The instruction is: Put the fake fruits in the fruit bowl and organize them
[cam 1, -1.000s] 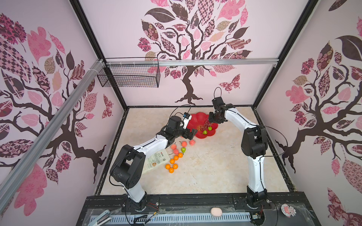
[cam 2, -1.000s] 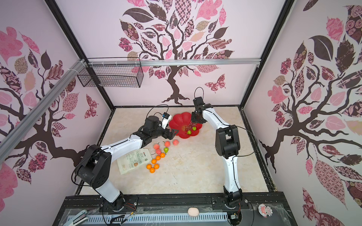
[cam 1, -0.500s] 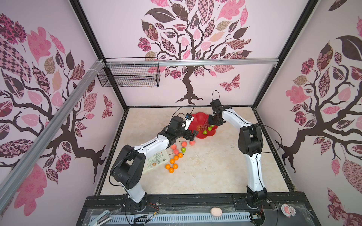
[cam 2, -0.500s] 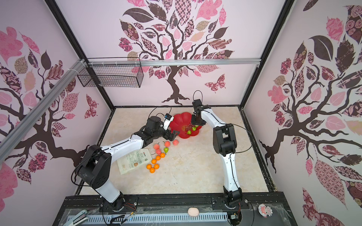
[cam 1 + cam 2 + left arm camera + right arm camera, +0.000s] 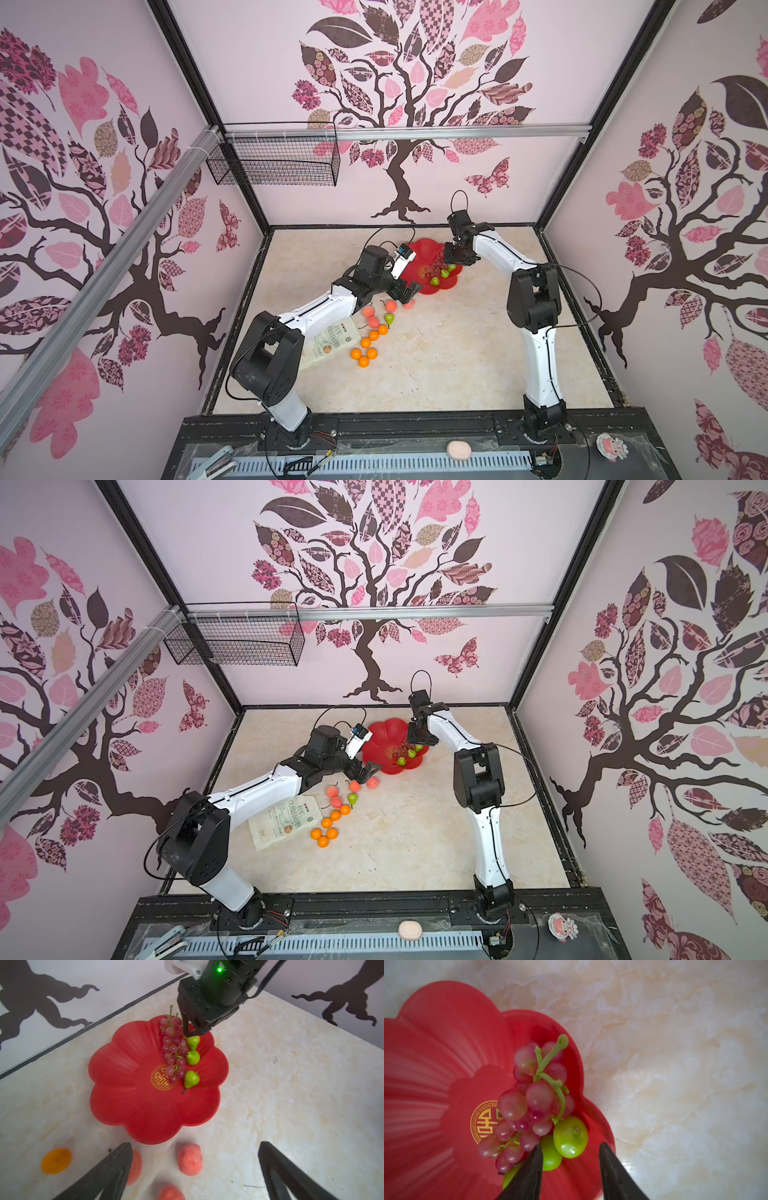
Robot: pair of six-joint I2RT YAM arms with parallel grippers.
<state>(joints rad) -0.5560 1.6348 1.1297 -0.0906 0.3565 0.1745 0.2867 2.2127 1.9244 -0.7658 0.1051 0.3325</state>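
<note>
**Pears and grapes in, peaches next**

In both top views we see the shallow glossy red flower-shaped plastic bowl (image 5: 426,251) toward the back of the pale marbled counter (image 5: 457,353). The right gripper (image 5: 451,262) is low over its right-hand petals and the left gripper (image 5: 410,291) is at its near rim. Out on the counter lie five fuzzy pink-red plastic peaches (image 5: 368,311), one green plastic pear (image 5: 389,319) and seven round plastic oranges (image 5: 365,343), beside a flat white printed pouch (image 5: 328,340).

The left wrist view shows the purple-red plastic grape bunch (image 5: 172,1049) and three more green pears (image 5: 191,1079) lined up inside the bowl. The left jaws stand wide and empty, with a peach (image 5: 190,1159) lying between them just outside the rim.

In the right wrist view the right jaws are partly apart — one pear (image 5: 571,1136) lies just ahead of the tips, pinched by neither.

We judge that pear's placing finished and the peaches still to be placed. Next, the left jaws must sink around the peach and close gently — round, it could roll away.
</note>
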